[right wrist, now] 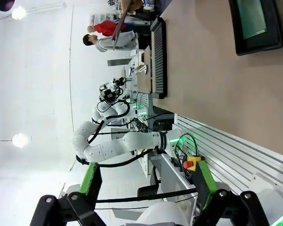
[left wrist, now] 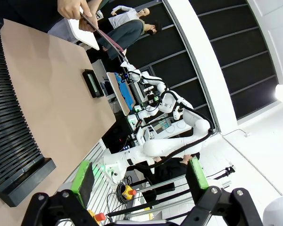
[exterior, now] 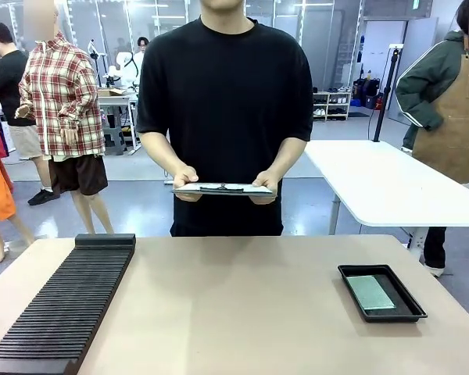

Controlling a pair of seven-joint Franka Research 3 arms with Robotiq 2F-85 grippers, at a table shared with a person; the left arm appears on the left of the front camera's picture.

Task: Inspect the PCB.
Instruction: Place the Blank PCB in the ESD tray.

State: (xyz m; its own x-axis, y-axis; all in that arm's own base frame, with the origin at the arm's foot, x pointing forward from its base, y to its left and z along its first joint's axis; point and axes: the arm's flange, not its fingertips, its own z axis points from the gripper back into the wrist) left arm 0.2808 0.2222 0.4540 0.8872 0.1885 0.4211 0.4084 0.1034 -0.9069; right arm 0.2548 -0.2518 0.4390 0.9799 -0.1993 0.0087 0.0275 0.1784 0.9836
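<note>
Both pincers gape, seemingly well apart from trayed PCB [exterior: 371, 292].

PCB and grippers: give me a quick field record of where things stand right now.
PCB: flat in the black tray, on the table's right side
Slotted black rack: table's left side
Clipboard: level, in both the person's hands, beyond the far edge
Left gripper: open, empty, off the table
Right gripper: open, empty, off the table
Contact with PCB: none
</note>
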